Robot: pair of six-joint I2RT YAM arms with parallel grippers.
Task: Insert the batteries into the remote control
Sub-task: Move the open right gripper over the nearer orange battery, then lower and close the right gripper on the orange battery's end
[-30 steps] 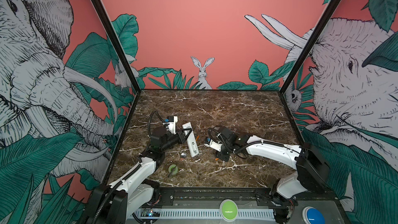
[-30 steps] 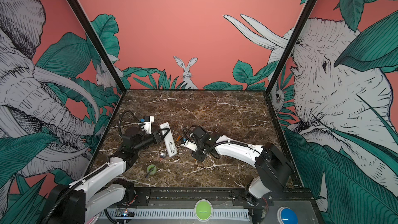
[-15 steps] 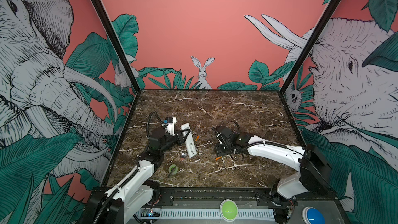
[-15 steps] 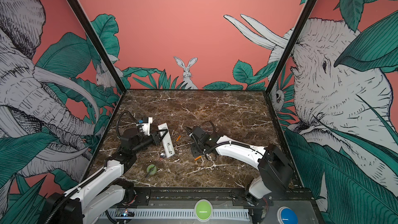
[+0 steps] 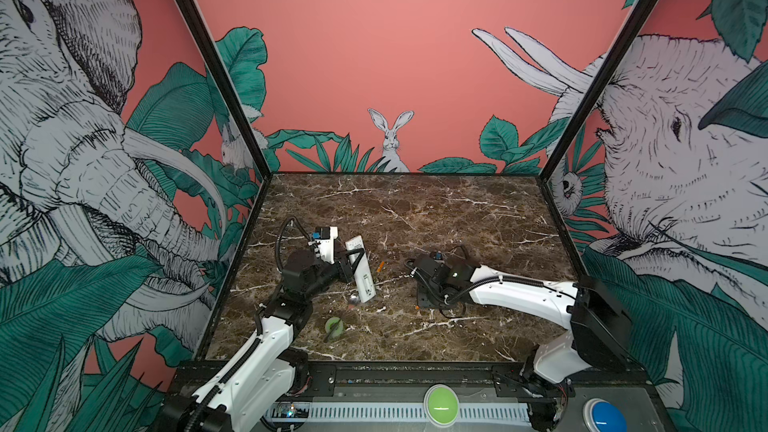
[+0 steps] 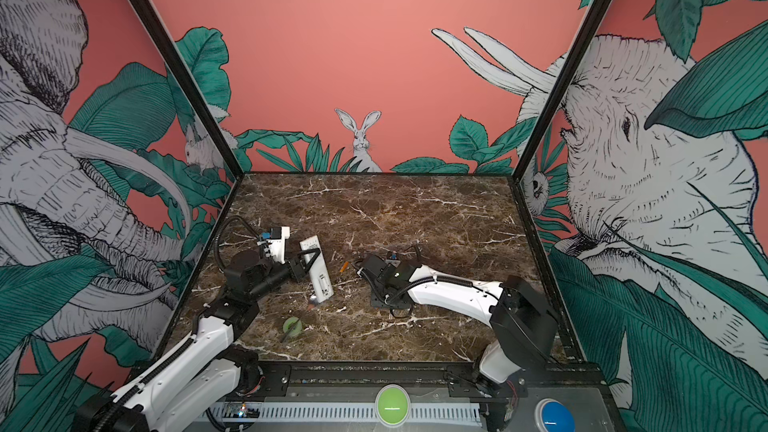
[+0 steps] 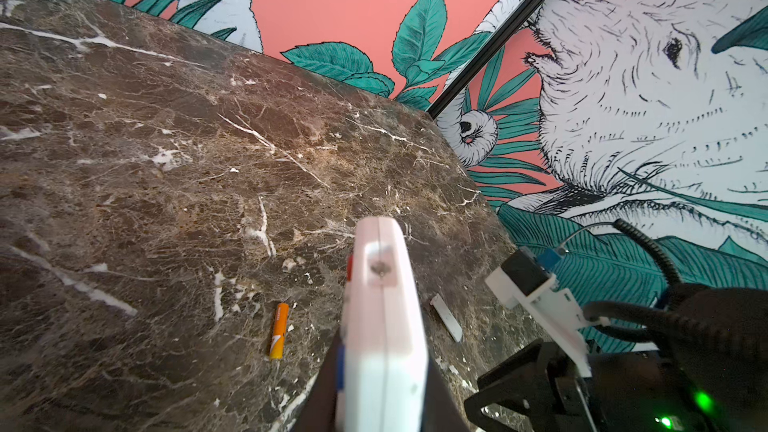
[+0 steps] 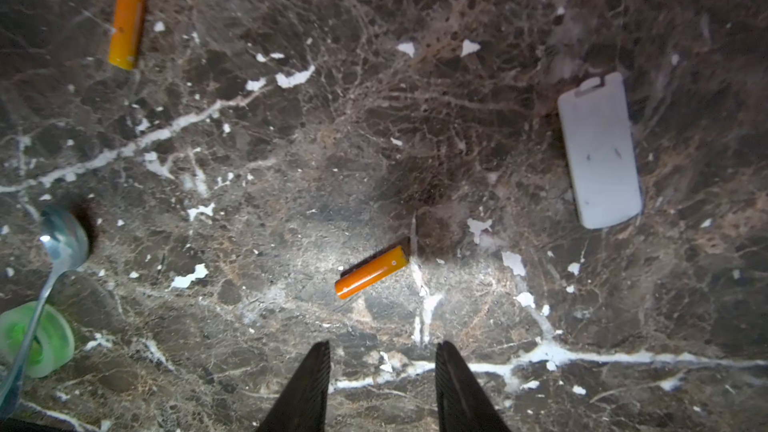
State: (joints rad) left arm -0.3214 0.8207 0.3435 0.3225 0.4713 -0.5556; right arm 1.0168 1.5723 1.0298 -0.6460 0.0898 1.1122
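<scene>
— Where's the remote control (image 5: 360,270)?
— Clamped tight in the left tool (image 5: 356,261), slanted over the desk (image 5: 415,218). It's steadied for loading, I'd guess.
— And what goes inside?
— Both loose on the desk, not yet loaded. The right tool (image 8: 382,351) hangs part-open, empty, above one battery (image 8: 371,272), probably lining up. The second battery (image 8: 127,20) lies nearer the remote.

Both top views: mounted high at the front, facing down and forward over the whole marble table (image 5: 415,209) to the back wall (image 5: 374,56); distant, with nearly identical coverage.

Left wrist view: low and close, sighting along the remote control (image 7: 384,326) at lower centre, toward the corner post (image 7: 498,35) at upper right.

Right wrist view: close, facing straight down on the table.

The wrist views share one battery (image 7: 278,330), upper left in the right wrist view, and the cover strip (image 7: 446,317).
</scene>
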